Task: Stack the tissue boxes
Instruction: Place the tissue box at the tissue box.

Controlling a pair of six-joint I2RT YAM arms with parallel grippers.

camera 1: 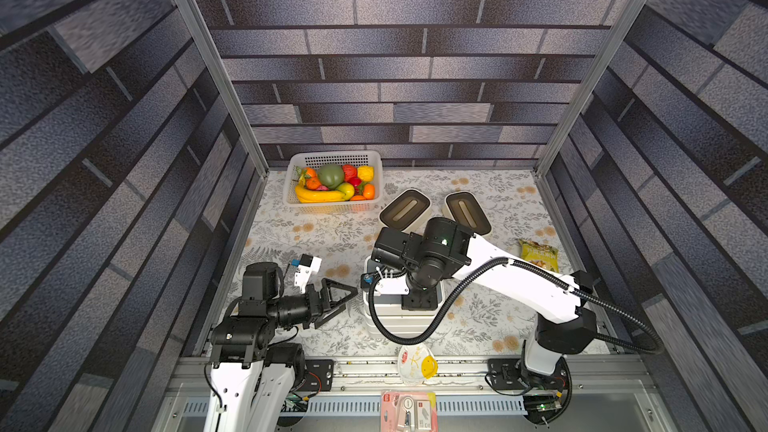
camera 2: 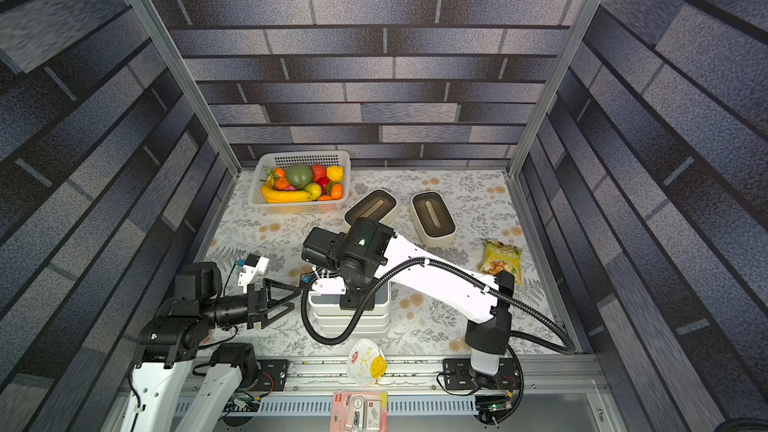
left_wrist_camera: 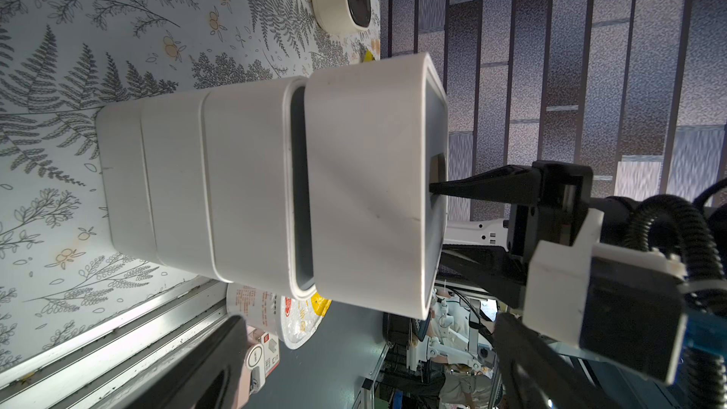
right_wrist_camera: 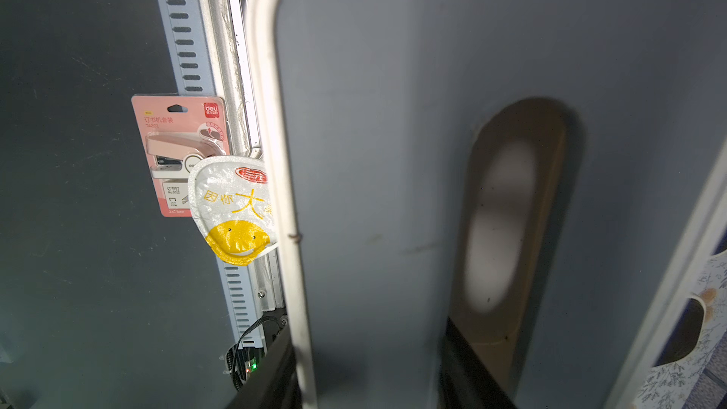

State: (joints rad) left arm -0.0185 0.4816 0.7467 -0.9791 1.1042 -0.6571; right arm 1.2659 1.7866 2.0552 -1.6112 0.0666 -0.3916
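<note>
Closest to me, at the bottom middle of both top views, lie a pink card pack with a stapler (camera 1: 409,411) and a white and yellow round packet (camera 1: 415,363). They are not part of my job.

A bit further in, at the lower left, my left gripper (camera 1: 345,301) has its fingers spread wide and holds nothing. It waits just beside the pile.

In the lower middle stands the pile of three white tissue boxes (camera 1: 399,324) on the flowery tabletop (camera 1: 291,234). Right above them is a fourth white tissue box with a grey slotted lid (left_wrist_camera: 366,190). My right gripper (right_wrist_camera: 373,379) is pinching this box. One of its fingers (left_wrist_camera: 472,186) goes into the slot, and the other is outside the rim. A thin gap shows under the box, and it sits a little off to one side. I cannot tell if it is fully down.

So I think I am putting box four on the pile. Next I should line up its edges, set it down flat, open my right fingers and pull straight up out of the slot, so the box does not slide.

Further back, right of the middle, two rounded cream tissue boxes with dark-brown lids (camera 1: 405,209) (camera 1: 467,214) lie on the tabletop, well apart from the pile. I think they come after this one.

Behind them, toward the upper left, is a white basket of fruit (camera 1: 332,157).
</note>
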